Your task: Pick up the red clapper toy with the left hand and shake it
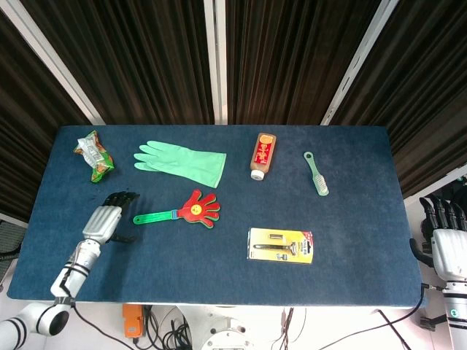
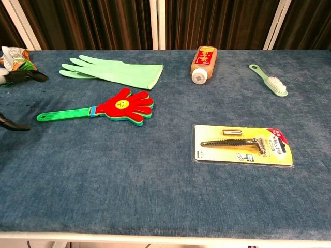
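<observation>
Dark pleated curtains with pale vertical strips hang behind a blue felt-covered table [image 1: 350, 277]. Near the table's middle-left lies the red clapper toy [image 1: 194, 209], flat on the cloth, its red hand-shaped head pointing right and its green handle running left.

Just left of the handle's tip, the left hand [image 1: 103, 218] hovers over the table with its dark fingers [image 1: 121, 197] spread and the thumb held out to the side; it holds nothing and is not touching the toy. In the chest view only a few dark fingertips show at the left border, the rest of the hand cut off.

The right hand [image 1: 447, 240] sits off the table's right edge, fingers extended upward and apart, empty; the frame crops its lower part and the chest view does not show it.

Beyond the toy lies a green rubber glove [image 1: 180, 161], close to the clapper head but apart from it. A crumpled snack packet [image 1: 93, 154] rests at the far left corner. An orange bottle [image 1: 262, 154] lies on its side at the far middle, a green brush [image 1: 316, 173] to its right. A yellow carded razor pack [image 1: 281, 245] lies right of and nearer than the toy.

Bare cloth stretches along the near edge and across the right end.
</observation>
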Robot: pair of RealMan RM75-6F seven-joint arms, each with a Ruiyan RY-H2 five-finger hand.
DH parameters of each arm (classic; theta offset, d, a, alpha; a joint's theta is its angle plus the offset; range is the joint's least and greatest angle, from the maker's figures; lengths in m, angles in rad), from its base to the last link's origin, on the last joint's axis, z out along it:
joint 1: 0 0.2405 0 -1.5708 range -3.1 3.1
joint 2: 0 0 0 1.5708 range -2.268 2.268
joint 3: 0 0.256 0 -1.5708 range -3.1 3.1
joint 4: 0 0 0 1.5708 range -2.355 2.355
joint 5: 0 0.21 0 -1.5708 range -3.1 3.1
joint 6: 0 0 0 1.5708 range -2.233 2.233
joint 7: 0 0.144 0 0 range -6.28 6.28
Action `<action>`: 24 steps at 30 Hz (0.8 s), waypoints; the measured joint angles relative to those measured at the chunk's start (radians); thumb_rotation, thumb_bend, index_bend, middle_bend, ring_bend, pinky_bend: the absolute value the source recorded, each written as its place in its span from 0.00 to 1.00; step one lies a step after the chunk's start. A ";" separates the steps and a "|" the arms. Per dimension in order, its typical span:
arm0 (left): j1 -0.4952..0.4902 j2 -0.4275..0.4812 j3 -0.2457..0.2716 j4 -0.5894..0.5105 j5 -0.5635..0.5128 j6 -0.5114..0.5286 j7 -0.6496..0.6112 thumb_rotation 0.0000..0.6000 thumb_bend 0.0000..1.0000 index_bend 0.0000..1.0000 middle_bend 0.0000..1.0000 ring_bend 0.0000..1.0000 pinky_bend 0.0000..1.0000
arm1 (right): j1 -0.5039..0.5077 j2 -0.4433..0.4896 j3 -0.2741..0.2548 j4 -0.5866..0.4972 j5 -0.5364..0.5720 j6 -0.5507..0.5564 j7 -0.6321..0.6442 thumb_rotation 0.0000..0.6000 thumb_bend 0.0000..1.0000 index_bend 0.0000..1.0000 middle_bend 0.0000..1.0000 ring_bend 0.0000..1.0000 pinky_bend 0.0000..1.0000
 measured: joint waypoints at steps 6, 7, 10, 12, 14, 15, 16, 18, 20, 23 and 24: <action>-0.060 -0.077 -0.015 0.074 -0.026 -0.058 -0.032 1.00 0.10 0.13 0.07 0.00 0.00 | 0.000 0.002 -0.002 0.003 -0.001 -0.001 0.002 1.00 0.27 0.00 0.00 0.00 0.00; -0.069 -0.089 -0.018 0.086 -0.031 -0.066 -0.033 1.00 0.10 0.14 0.07 0.00 0.00 | 0.000 0.002 -0.001 0.003 0.000 -0.001 0.002 1.00 0.27 0.00 0.00 0.00 0.00; -0.091 -0.115 -0.026 0.112 -0.049 -0.091 -0.034 1.00 0.09 0.15 0.08 0.00 0.00 | 0.001 0.003 0.000 0.004 0.002 -0.002 0.004 1.00 0.27 0.00 0.00 0.00 0.00; -0.100 -0.128 -0.031 0.121 -0.062 -0.099 -0.031 1.00 0.09 0.17 0.08 0.00 0.00 | 0.001 0.003 0.000 0.006 0.004 -0.004 0.006 1.00 0.27 0.00 0.00 0.00 0.00; -0.107 -0.138 -0.038 0.124 -0.080 -0.107 -0.027 1.00 0.09 0.20 0.10 0.00 0.00 | 0.001 0.003 0.001 0.009 0.008 -0.006 0.008 1.00 0.27 0.00 0.00 0.00 0.00; -0.110 -0.143 -0.041 0.125 -0.089 -0.110 -0.025 1.00 0.09 0.21 0.10 0.00 0.00 | 0.002 0.003 0.001 0.011 0.010 -0.009 0.010 1.00 0.27 0.00 0.00 0.00 0.00; -0.112 -0.150 -0.047 0.127 -0.100 -0.110 -0.019 1.00 0.09 0.23 0.11 0.00 0.00 | 0.002 0.003 0.002 0.012 0.011 -0.010 0.011 1.00 0.27 0.00 0.00 0.00 0.00; -0.116 -0.162 -0.055 0.130 -0.116 -0.106 -0.005 1.00 0.09 0.25 0.12 0.00 0.00 | 0.003 0.003 0.002 0.014 0.011 -0.012 0.013 1.00 0.27 0.00 0.00 0.00 0.00; -0.121 -0.173 -0.061 0.132 -0.136 -0.107 0.015 1.00 0.09 0.26 0.12 0.00 0.00 | 0.004 0.003 0.002 0.014 0.011 -0.013 0.015 1.00 0.27 0.00 0.00 0.00 0.00; -0.129 -0.186 -0.066 0.136 -0.162 -0.113 0.047 1.00 0.09 0.27 0.12 0.00 0.00 | 0.004 0.005 0.002 0.016 0.012 -0.014 0.019 1.00 0.27 0.00 0.00 0.00 0.00; -0.131 -0.191 -0.067 0.138 -0.170 -0.115 0.056 1.00 0.09 0.27 0.13 0.00 0.00 | 0.003 0.005 0.002 0.016 0.014 -0.014 0.020 1.00 0.27 0.00 0.00 0.00 0.00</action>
